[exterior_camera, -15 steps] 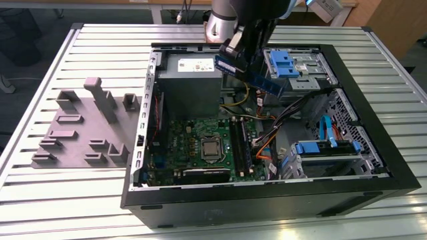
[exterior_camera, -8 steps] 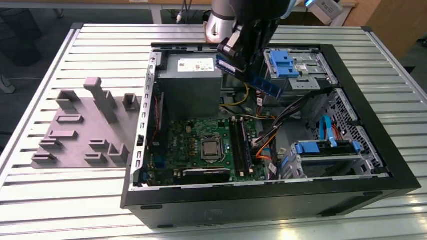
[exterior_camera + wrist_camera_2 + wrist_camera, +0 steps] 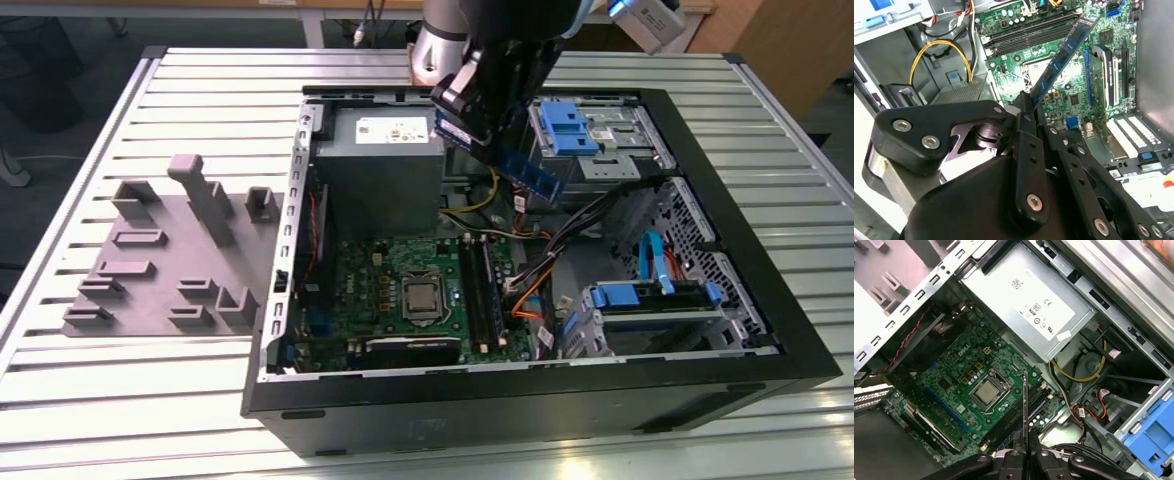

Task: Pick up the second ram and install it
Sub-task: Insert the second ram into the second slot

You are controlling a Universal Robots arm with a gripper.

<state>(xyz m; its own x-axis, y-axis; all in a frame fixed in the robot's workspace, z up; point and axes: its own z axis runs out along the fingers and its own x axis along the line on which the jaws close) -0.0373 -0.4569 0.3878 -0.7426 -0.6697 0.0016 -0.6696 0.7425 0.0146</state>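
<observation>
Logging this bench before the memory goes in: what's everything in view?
table: one, silver slatted, under everything.
computer case: one, black, open, on the table.
motherboard: one, green, inside the case.
power supply: one, grey, inside the case.
drive cages: two, blue, inside the case, exterior view's right.
parts fixture: one, grey, on the table, exterior view's left.
second ram: one, blue-green, held over the open case.
gripper: one, black, shut on the second ram.

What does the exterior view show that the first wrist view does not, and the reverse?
The exterior view adds the arm above the case and the drive cage with blue cables. The first wrist view adds the second ram edge-on, a thin line across the memory slots. Both share the hand shut on the ram, the processor and the power supply.
</observation>
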